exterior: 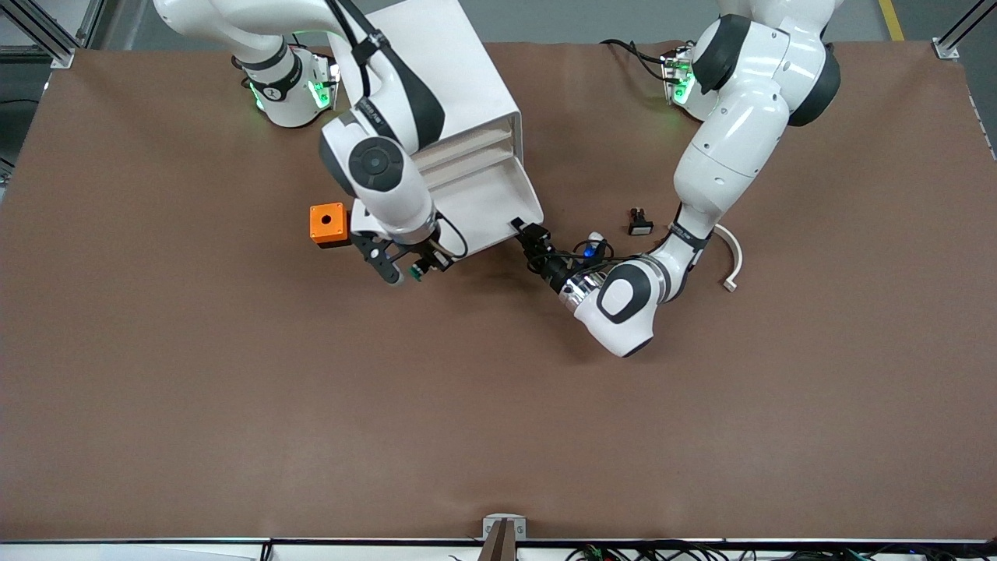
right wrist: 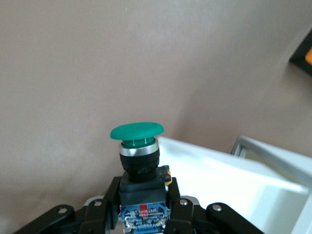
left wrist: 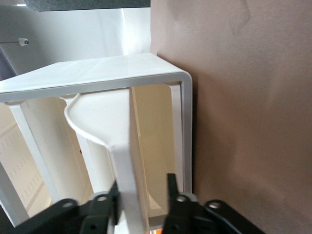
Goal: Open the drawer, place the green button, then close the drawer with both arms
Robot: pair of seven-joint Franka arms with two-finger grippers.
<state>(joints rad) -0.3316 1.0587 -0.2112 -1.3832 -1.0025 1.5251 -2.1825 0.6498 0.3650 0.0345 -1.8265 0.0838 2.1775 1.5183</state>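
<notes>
Holding button (right wrist: pixel 137 134) | right tool (right wrist: pixel 144 197) | drawer (exterior: pixel 487 206) out, left tool (left wrist: pixel 141 195) letting go

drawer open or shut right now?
Open. The drawer sticks out of the cabinet, the left gripper open around its front corner. The right gripper holds the button beside it.

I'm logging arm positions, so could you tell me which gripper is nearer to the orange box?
The right. The right gripper, holding the green button, is beside the orange box. The left gripper is letting go of the drawer front, toward the left arm's end.
</notes>
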